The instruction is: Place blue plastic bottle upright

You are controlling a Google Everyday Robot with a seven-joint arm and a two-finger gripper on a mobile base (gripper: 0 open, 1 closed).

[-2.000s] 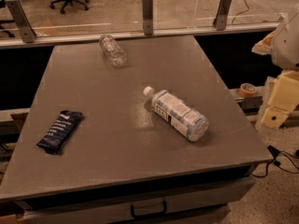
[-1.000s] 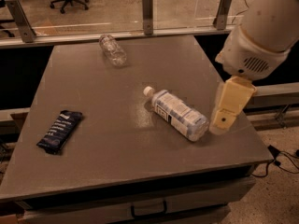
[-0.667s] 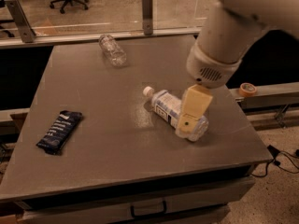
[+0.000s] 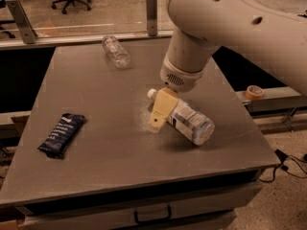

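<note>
On the worktop [image 4: 96,166], the blue bottle [image 4: 193,123] lies sideways; the gripper [image 4: 158,119] is at its neck, not yet gripping it; uprighting remains.

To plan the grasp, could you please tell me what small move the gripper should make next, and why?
Probably lower the gripper slightly onto the blue plastic bottle near its neck. The bottle lies on its side on the table, and the gripper sits over its white cap end, so a grasp seems needed before tipping it upright.
</note>
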